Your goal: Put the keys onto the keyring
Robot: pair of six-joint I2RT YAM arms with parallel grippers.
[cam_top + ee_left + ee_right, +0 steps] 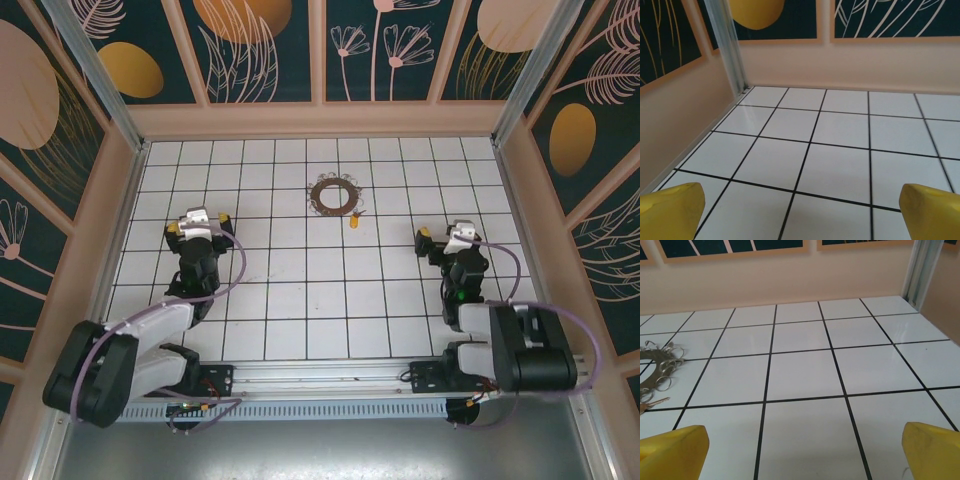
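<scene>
Yellow fingertips (671, 211) of left gripper (197, 220) spread wide, empty, over bare tile. Right gripper (447, 235) equally wide, holding nothing. Keyring (316, 194) flat at far centre, beyond and between both grippers, well apart from each. Key (355, 219) just beside ring's near-right rim. Tiled floor (300, 300) open around both arms; walls (320, 120) near ring's far side.

bright, even light, soft shadows
</scene>
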